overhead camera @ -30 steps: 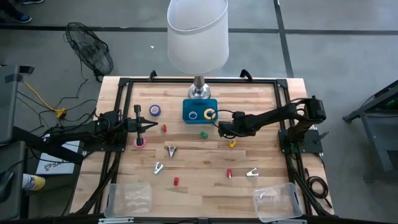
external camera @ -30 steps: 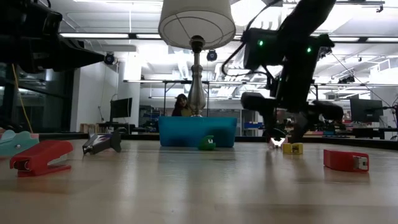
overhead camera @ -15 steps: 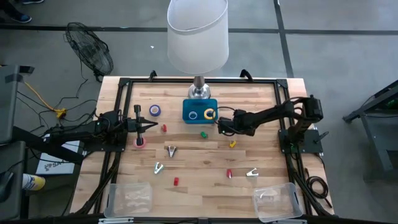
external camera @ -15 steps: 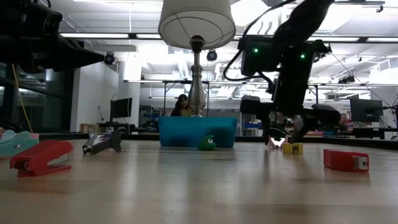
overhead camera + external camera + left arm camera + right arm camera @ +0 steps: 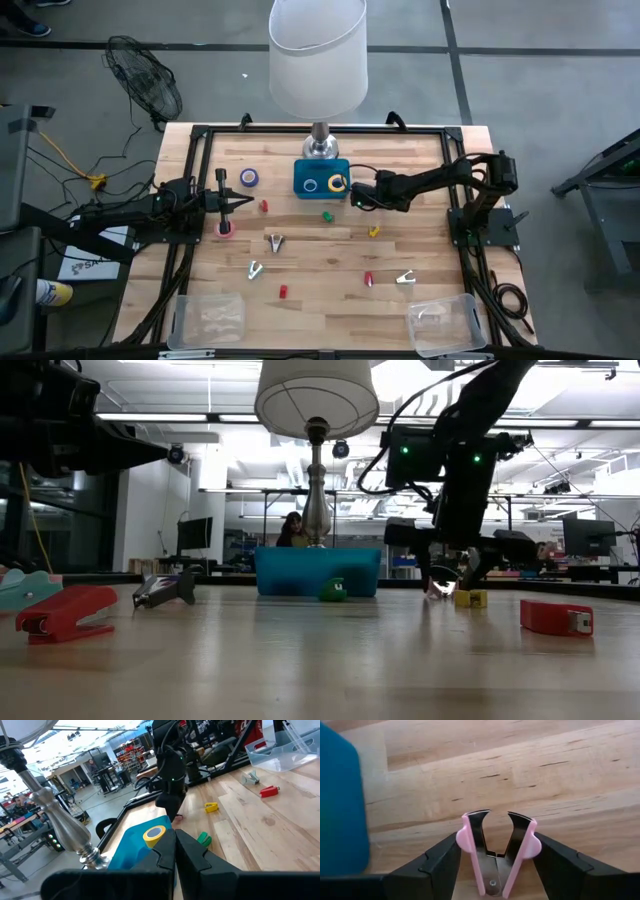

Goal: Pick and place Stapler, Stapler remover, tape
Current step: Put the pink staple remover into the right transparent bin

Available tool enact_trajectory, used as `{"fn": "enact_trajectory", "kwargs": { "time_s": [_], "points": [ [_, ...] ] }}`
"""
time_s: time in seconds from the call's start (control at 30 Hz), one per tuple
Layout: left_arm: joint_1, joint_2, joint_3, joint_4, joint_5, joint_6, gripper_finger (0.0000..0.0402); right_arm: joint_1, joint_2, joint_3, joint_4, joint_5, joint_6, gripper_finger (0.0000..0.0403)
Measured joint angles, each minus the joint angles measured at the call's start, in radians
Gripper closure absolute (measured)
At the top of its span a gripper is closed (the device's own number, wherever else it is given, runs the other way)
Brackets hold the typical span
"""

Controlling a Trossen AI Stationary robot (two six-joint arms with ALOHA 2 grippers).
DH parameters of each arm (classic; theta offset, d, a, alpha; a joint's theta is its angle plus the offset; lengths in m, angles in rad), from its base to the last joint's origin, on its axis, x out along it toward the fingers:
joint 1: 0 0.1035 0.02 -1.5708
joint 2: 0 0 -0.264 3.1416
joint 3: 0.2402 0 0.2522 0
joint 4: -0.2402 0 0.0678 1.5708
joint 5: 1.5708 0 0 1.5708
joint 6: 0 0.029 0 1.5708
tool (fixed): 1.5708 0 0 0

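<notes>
Bare wood lies open ahead of our right gripper (image 5: pixel 497 865), the blue tray (image 5: pixel 340 805) just beside; fingers straddle a pink staple remover (image 5: pixel 497 852).

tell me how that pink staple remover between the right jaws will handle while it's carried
The pink staple remover is about to be pinched by its rounded side pads between the right gripper, so it could pivot or slip. Its hinged metal claws stand spread, so it will probably spring back against the squeeze. It looks small and likely light, easy to lift past the blue tray.

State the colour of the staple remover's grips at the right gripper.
Pink, clearest in the right wrist view: staple remover.
</notes>
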Motion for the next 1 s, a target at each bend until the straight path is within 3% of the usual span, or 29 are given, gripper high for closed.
{"fn": "enact_trajectory", "kwargs": {
  "time_s": [0.77, 1.0],
  "points": [
    [0.000, 0.000, 0.000, 0.000, 0.000, 0.000, 0.0400, -0.001, -0.011, -0.002, -0.021, -0.077, -0.187, 0.0307],
    [0.000, 0.000, 0.000, 0.000, 0.000, 0.000, 0.0400, 0.007, -0.059, -0.003, -0.032, -0.233, -0.271, 0.0315]
  ]
}}
